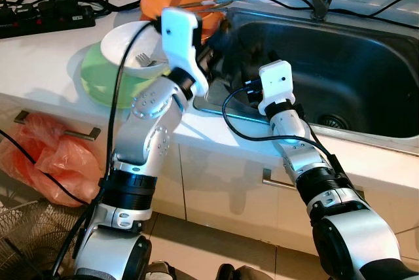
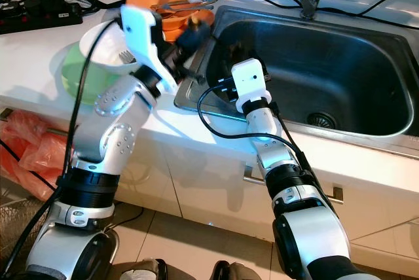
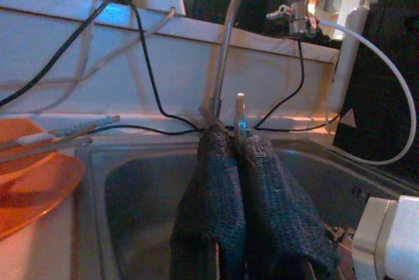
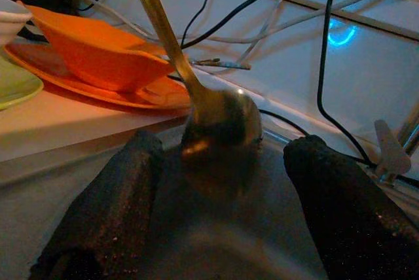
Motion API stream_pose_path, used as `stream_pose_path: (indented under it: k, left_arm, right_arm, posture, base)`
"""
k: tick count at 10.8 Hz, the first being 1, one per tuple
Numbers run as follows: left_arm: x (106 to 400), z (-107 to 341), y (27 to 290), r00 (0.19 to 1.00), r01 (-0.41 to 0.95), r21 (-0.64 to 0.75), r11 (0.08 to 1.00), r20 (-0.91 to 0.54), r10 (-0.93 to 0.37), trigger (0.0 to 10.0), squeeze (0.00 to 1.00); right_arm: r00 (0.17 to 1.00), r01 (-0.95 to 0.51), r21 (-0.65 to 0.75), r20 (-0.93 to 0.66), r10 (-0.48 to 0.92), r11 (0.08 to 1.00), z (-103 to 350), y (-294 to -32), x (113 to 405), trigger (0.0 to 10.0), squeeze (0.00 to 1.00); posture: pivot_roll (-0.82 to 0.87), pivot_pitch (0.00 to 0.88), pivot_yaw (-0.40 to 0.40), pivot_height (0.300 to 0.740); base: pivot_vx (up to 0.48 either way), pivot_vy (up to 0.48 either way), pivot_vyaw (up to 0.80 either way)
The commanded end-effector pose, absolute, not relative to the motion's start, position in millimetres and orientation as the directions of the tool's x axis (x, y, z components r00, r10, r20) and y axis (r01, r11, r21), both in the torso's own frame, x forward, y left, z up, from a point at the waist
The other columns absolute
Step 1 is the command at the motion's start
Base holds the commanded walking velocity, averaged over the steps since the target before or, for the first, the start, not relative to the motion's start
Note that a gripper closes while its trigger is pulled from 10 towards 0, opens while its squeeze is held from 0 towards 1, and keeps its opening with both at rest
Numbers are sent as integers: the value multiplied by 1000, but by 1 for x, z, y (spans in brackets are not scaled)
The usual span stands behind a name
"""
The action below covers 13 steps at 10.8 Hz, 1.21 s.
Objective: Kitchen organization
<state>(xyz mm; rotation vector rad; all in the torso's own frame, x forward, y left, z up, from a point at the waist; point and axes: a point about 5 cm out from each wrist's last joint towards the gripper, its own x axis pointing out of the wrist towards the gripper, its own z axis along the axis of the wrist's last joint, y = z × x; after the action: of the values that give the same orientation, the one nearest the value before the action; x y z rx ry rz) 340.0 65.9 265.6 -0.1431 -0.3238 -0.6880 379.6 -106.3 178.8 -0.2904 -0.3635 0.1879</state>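
Note:
A gold spoon (image 4: 219, 123) hangs bowl-down over the left end of the steel sink (image 1: 340, 64). My left gripper (image 3: 229, 139) is shut on its handle, and the handle's tip (image 3: 239, 113) pokes out between the fingers. In the head views that gripper (image 1: 219, 38) is above the sink's left rim, beside the orange dishes. My right gripper (image 4: 222, 149) is open just inside the sink's front left corner, one finger (image 4: 105, 208) on each side of the spoon's bowl, not touching it.
An orange bowl on an orange plate (image 1: 177, 2) with chopsticks (image 1: 219, 2) stands left of the sink. Nearer are a white bowl (image 1: 131, 44) holding a fork and a green dish (image 1: 105, 80). Cables and a power strip (image 1: 39, 18) line the back; the tap (image 3: 226, 51) stands behind the sink.

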Motion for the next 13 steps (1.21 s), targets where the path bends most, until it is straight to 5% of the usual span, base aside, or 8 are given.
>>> stream_pose_path:
  k: [1,13]
  left_arm:
    - [339,263,60,715,662,-16,750,316,-624,10000,0]
    - [338,249,44,693,702,-11,712,242,-679,10000,0]
  right_arm:
    - [918,-124,-320,321,231,939,179,-108,379,10000,0]
    - [895,-155,-297,362,261,942,187,-98,377,10000,0]
  posture:
    - [95,143,-19,740]
    - [86,138,-4,740]
  base:
    - [0,0,0]
    - [0,0,0]
